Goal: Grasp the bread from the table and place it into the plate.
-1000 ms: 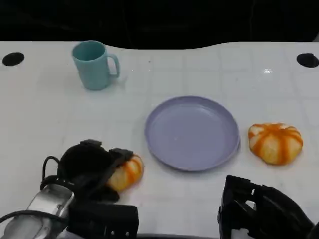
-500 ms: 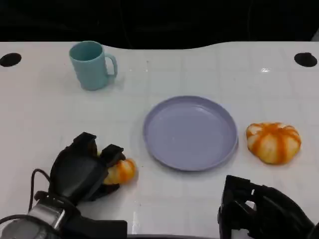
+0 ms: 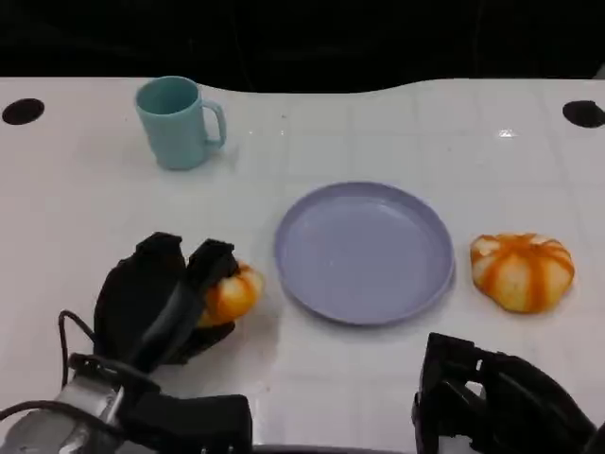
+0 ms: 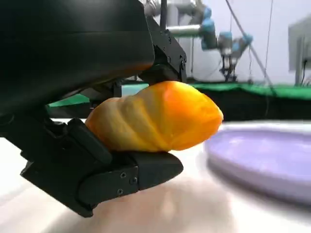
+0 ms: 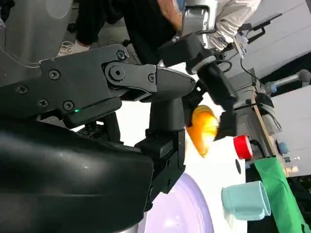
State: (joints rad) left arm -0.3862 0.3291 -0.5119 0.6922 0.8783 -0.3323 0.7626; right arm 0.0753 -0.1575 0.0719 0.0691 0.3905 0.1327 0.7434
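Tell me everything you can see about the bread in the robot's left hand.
The bread is a small rounded roll, glossy orange with paler ridged stripes. The left hand holds it: black fingers wrap under and over it in the left wrist view. It sits left of the purple plate, near the rim, not yet over it. Whether it touches the table cannot be told.

Your left hand [image 3: 156, 303] sits at the near left of the tabletop [image 3: 397, 142], with a bread [image 3: 230, 293] held at its fingertips on the side toward the plate [image 3: 364, 251]. The plate lies just beyond that bread, to the hand's right. A second bread [image 3: 522, 270] lies to the right of the plate, ahead of your right hand [image 3: 492, 402]. The mug [image 3: 177, 122] stands well beyond your left hand, toward the tabletop's back edge.
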